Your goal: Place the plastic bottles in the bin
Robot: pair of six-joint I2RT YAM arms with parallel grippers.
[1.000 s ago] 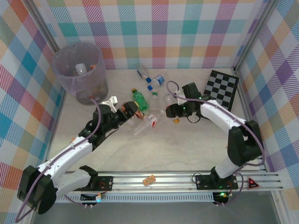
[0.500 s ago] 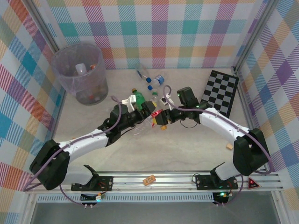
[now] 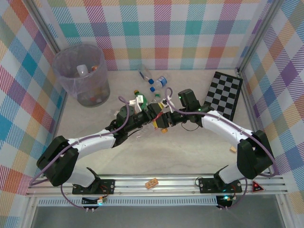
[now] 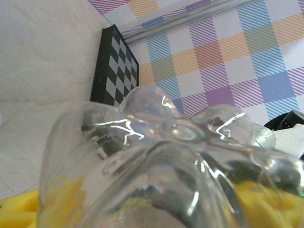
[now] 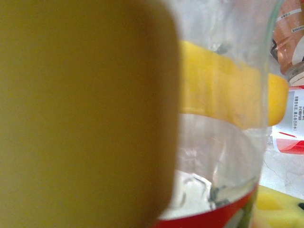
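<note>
The left gripper [image 3: 151, 113] is squeezed shut on one clear bottle [image 4: 171, 142]. Its yellow pads [image 4: 66, 199] press on both sides of it in the left wrist view. The right gripper [image 3: 165, 118] is at the same bottle, right up against the left one, over the middle of the table [image 3: 190, 152]. One big yellow pad [image 5: 85, 109] sits beside the bottle, which has a red label, but I cannot tell if this gripper is closed on it.

Just far of the two grippers lies one green bottle [image 3: 141, 100] with a yellow cap. A bit farther are two small blue-capped bottles [image 3: 153, 89].

One bin [image 3: 64, 85] stands in the far left corner, well apart from the grippers — I can count at least three bottles inside. One checkerboard [image 3: 224, 92] lies far right. There are two tan blocks — one near right [image 3: 232, 149], one on the near rail [image 3: 152, 183].
</note>
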